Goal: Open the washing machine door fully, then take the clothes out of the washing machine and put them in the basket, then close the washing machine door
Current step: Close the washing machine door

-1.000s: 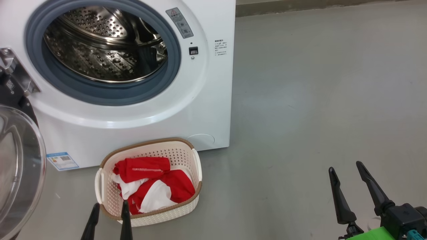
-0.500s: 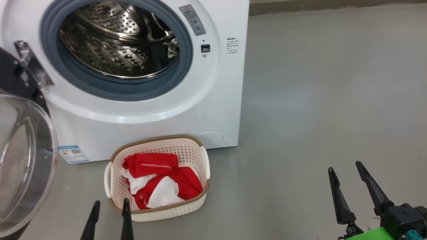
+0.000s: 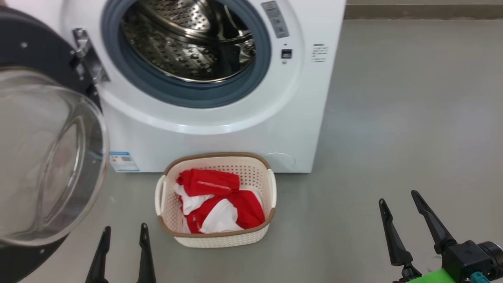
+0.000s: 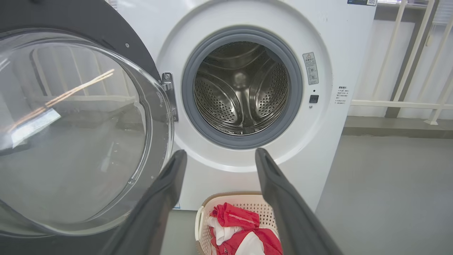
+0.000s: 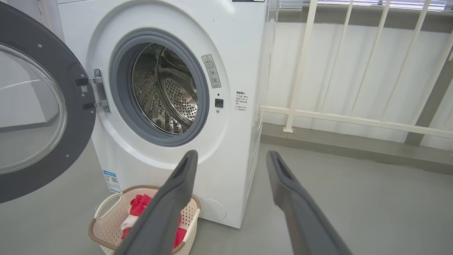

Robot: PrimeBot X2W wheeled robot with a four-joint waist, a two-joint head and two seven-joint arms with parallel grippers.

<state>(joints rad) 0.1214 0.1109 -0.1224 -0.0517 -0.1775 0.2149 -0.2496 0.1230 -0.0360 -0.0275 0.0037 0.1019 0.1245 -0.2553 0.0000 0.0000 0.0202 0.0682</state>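
Both empty, the left gripper (image 3: 125, 227) and right gripper (image 3: 397, 196) are hovering with fingers spread.
Red-and-white fabric clothes (image 3: 220, 198) are lying in the cream perforated basket (image 3: 224, 240) at the left fingers' (image 3: 145, 251) 1 o'clock; the right wrist view is adding a cream railing (image 5: 354, 120); the black-rimmed glass door (image 3: 35, 43) is running off the head view's 9 o'clock edge.

Light is bright and even, with only weak, soft shadows on the grey floor (image 3: 393, 118) beside the basket (image 3: 220, 240). The glass of the washing machine door (image 4: 70, 124) carries pale reflections and one bright streak, and the steel drum (image 3: 188, 43) glints. Both wrist views are sharp but bend straight lines near the edges, like the railing (image 5: 354, 120), and the near fingers (image 4: 155, 209) of the left end effector (image 4: 220, 152) look slightly soft.
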